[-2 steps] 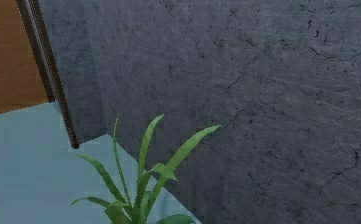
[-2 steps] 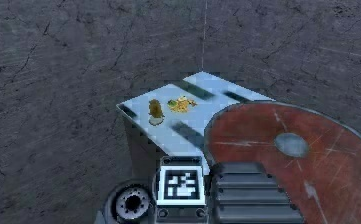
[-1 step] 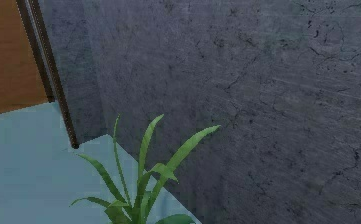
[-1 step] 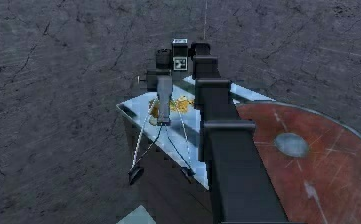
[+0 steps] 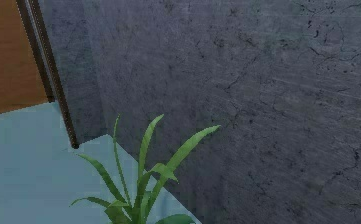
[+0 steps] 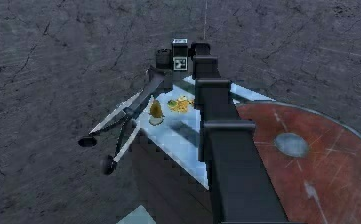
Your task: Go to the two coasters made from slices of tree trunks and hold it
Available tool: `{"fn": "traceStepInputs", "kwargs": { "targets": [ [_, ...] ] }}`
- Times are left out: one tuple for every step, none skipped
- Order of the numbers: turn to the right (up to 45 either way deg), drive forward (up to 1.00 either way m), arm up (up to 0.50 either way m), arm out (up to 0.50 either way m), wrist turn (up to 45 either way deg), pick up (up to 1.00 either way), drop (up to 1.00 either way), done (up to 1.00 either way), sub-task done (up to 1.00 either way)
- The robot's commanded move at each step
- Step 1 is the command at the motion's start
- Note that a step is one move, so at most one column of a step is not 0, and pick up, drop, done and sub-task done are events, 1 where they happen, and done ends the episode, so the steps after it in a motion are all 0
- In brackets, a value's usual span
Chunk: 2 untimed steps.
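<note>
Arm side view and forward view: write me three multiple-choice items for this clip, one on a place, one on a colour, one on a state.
1. Where do the small yellow things lie?
A. On the floor by a door.
B. On the pale tabletop.
C. Among leaves.
2. What colour is the round disc?
A. Green.
B. White.
C. Reddish brown.
3. How do the leaves of the plant stand?
A. Rising, green.
B. Brown, flat on the floor.
C. Stripped off.
Answers: B, they sit on the pale top; C, its face is reddish brown; A, the green blades point upward.
</note>
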Motion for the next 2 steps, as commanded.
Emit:
{"fn": "traceStepInputs", "kwargs": {
  "targets": [
    [0.0,0.00,0.00,0.00,45.0,0.00,0.00,0.00,0.00],
    [0.0,0.00,0.00,0.00,45.0,0.00,0.00,0.00,0.00]
  ]
}}
